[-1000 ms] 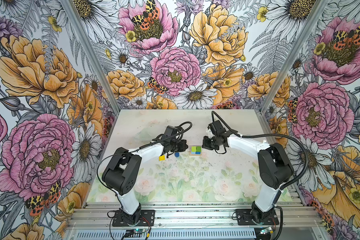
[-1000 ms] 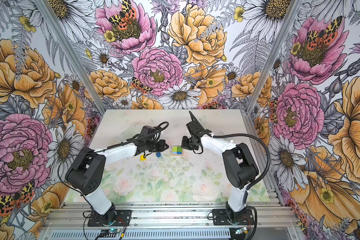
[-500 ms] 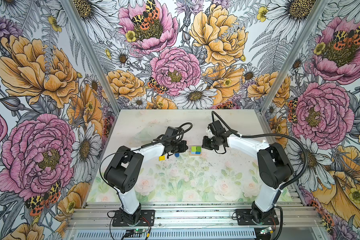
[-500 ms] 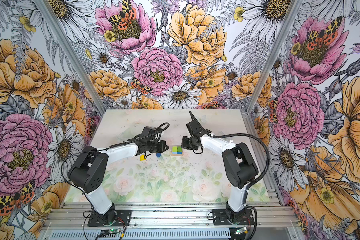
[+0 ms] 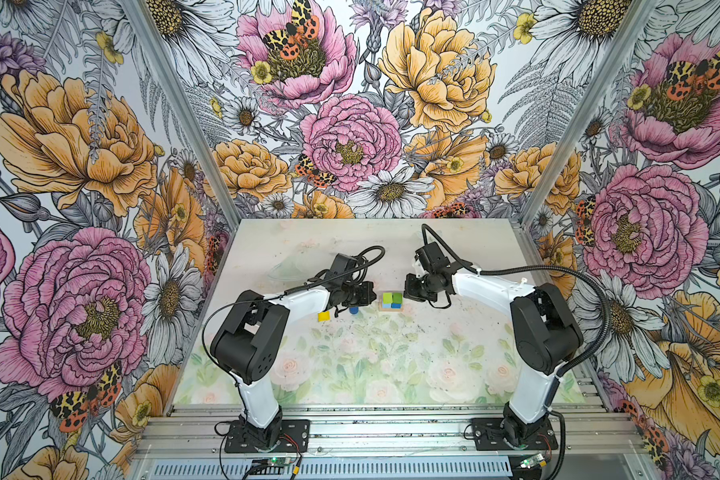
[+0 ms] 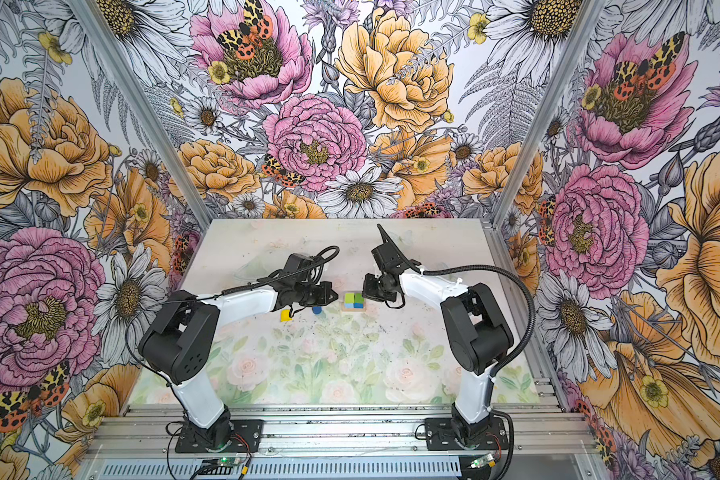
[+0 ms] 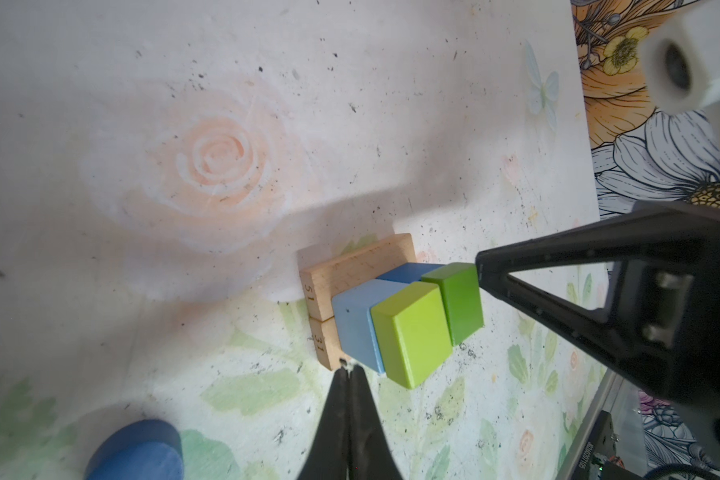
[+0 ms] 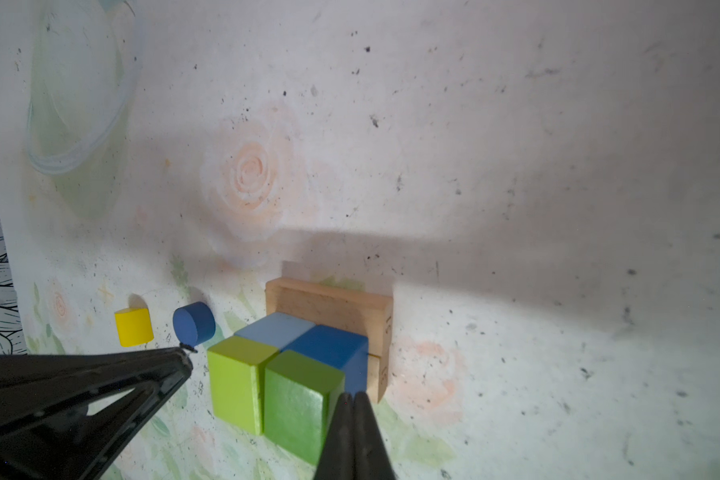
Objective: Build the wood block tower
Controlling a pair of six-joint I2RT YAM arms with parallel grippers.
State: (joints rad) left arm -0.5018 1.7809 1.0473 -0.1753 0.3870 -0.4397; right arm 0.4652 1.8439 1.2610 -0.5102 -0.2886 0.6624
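The wood block tower (image 5: 392, 300) stands mid-table: two tan bars (image 8: 329, 303) lie side by side under a tight square of four cubes. These are the light blue cube (image 8: 275, 330), the dark blue cube (image 8: 329, 345), a lime green cube (image 8: 235, 374) and a darker green cube (image 8: 300, 395). My left gripper (image 7: 347, 370) is shut, its tip at the end of a tan bar (image 7: 321, 345). On the opposite side my right gripper (image 8: 353, 397) is shut, its tip against the darker green and dark blue cubes. Left of the tower, a blue cylinder (image 5: 353, 310) and a yellow half-round (image 5: 323, 316) lie loose.
A clear thin round thing (image 5: 287, 270) lies on the mat behind my left arm. Flower-printed walls (image 5: 100, 208) close off the left, back and right. A metal rail (image 5: 391, 424) with both arm bases runs along the front.
The left arm's elbow has shifted a little. Both grippers and all the blocks keep their places.
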